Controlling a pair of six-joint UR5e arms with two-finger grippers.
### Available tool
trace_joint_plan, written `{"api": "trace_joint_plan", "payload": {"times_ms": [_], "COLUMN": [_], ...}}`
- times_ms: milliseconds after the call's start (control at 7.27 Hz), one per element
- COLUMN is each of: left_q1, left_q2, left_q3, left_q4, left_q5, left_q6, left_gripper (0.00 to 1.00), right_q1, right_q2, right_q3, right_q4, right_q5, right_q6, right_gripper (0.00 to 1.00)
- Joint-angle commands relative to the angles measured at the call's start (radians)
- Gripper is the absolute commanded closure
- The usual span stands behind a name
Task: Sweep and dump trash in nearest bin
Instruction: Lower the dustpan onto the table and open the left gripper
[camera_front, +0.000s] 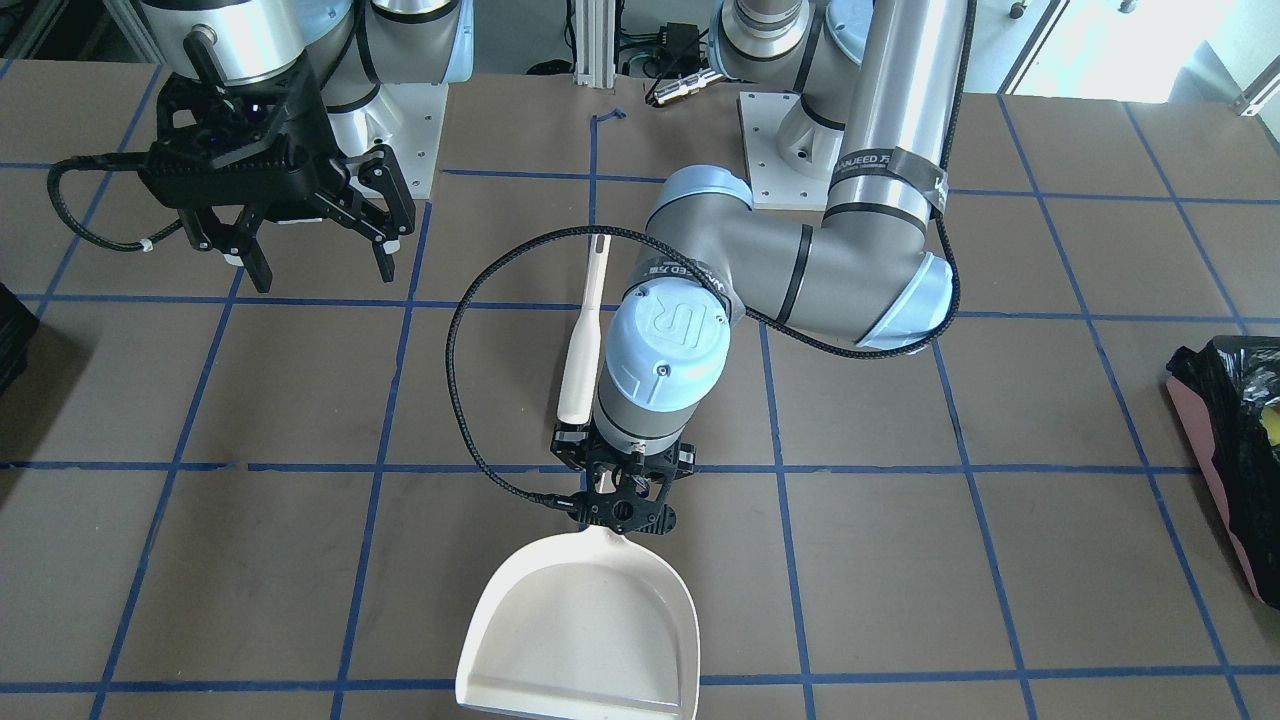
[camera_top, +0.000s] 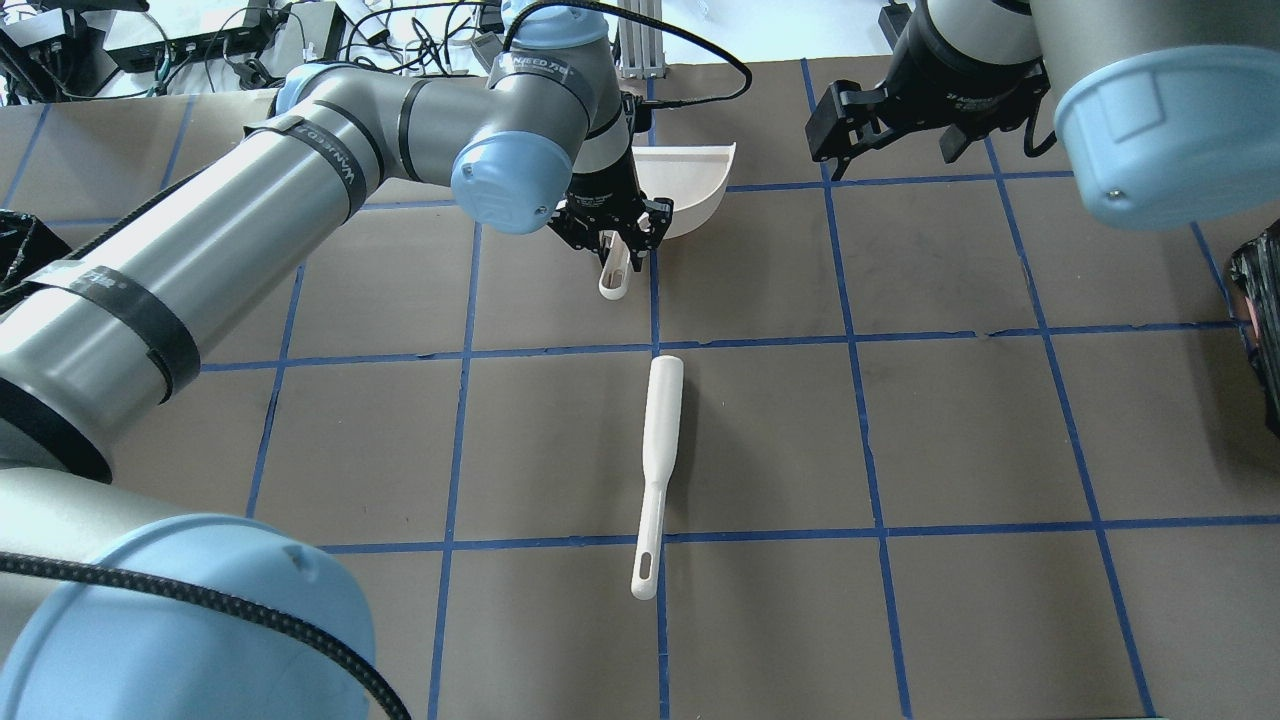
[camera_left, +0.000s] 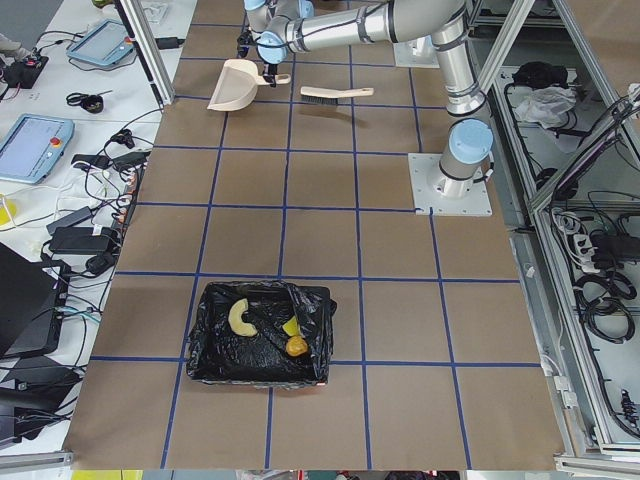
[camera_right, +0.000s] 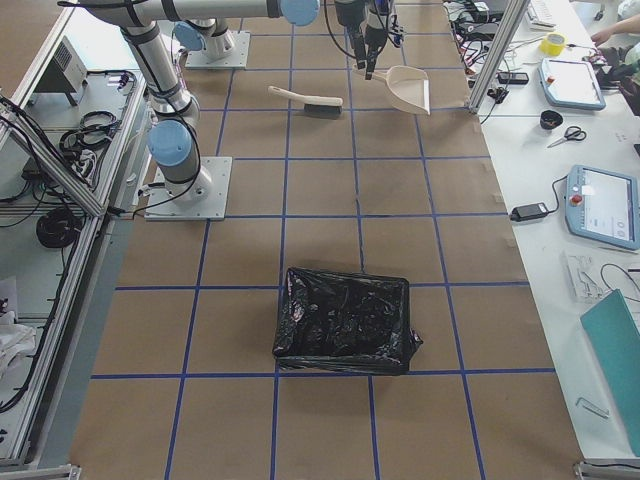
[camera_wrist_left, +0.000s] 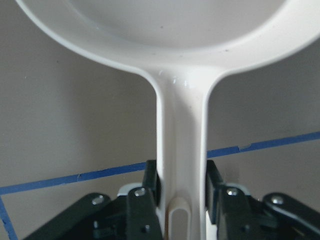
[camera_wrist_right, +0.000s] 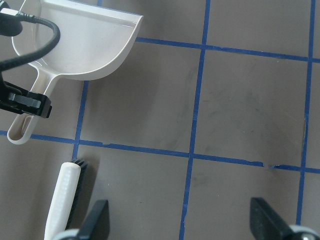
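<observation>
Across the brown table (camera_top: 960, 430), ruled into squares by blue tape (camera_top: 950, 335), you will find a white brush (camera_top: 660, 440) lying flat on the robot's side of the dustpan (camera_front: 590, 630), near it but not touching, with nothing between them. Note the left gripper (camera_wrist_left: 182, 184): its jaws are drawn in narrowly on the dustpan's handle, a pad pressed to each side. The right gripper (camera_front: 323, 272) hangs above the table with fingers spread wide, holding nothing. You will see the trash (camera_left: 240, 317) lying inside the bin (camera_left: 215, 362) at the table's left end, well apart from both grippers. The dustpan is smooth cream plastic, a shallow scoop; the bin's liner is shiny, crinkled black film.
</observation>
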Motion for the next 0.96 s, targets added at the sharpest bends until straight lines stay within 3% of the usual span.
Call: {"api": "trace_joint_plan", "payload": {"times_ms": [0, 825], "left_q1": [-0.006, -0.026], "left_q2": [-0.019, -0.026], "left_q3": [0.002, 0.002], "left_q4": [0.0, -0.001], "left_q5": [0.003, 0.017], "left_q6": [-0.037, -0.059], "left_gripper": [1.0, 1.0], "right_q1": [0.001, 0.001], "right_q2": [0.001, 0.002], "right_q3": [0.004, 0.006], "right_q4": [-0.029, -0.047], "right_q5": [0.0, 0.0], "right_q6": [0.0, 0.002], "right_gripper": [0.0, 0.0]}}
